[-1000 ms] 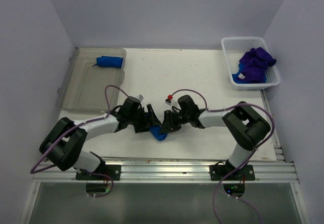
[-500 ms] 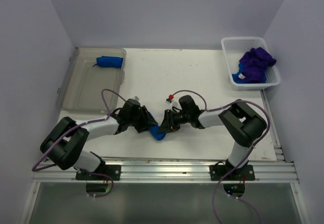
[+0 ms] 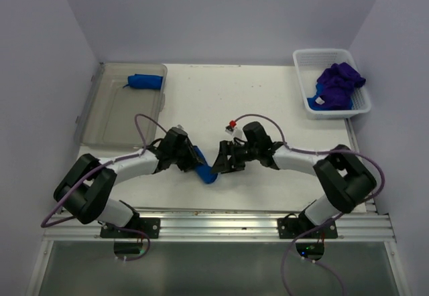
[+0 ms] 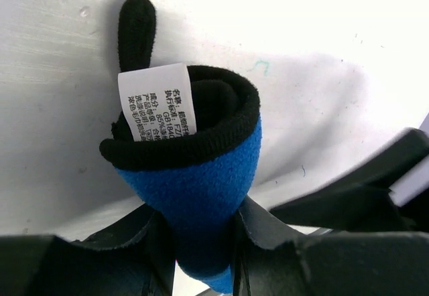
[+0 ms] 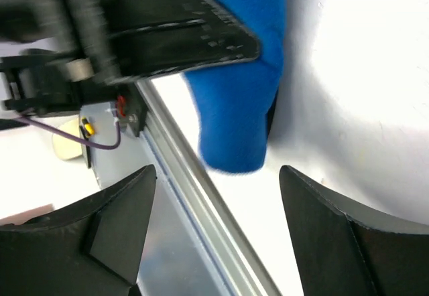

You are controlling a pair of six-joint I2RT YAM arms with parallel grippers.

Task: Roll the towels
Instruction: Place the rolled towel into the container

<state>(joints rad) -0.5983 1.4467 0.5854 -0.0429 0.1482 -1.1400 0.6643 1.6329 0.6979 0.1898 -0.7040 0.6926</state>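
A: Left gripper [image 4: 201, 246], state?
B: Pinching the rolled blue towel [image 4: 201, 175] low on the roll, one finger pressed in on each side. The roll's end faces the wrist camera. Black edging spirals round the rim, and a white label [image 4: 157, 102] folds over it.
A: Where's the roll?
B: Near edge of the table [image 3: 268, 95], about the middle, between the two arms. Can't tell whether it's resting on the surface or just off it.
A: Right gripper [image 5: 218, 175]?
B: Spread wide and holding nothing. Its wrist view shows the blue end of the roll just past the gap between the fingers, with neither finger touching it. From the top view it sits just right of the roll, facing the left gripper.
A: Other towels?
B: Clear bin [image 3: 110, 118] at the far left, with a second blue roll [image 3: 144, 81] in its far right corner. White basket [image 3: 338, 112] at the far right, holding a heap of purple towels [image 3: 338, 82]. A blue cloth [image 3: 313, 102] pokes out at its near left corner. The basket is apart from the arms.
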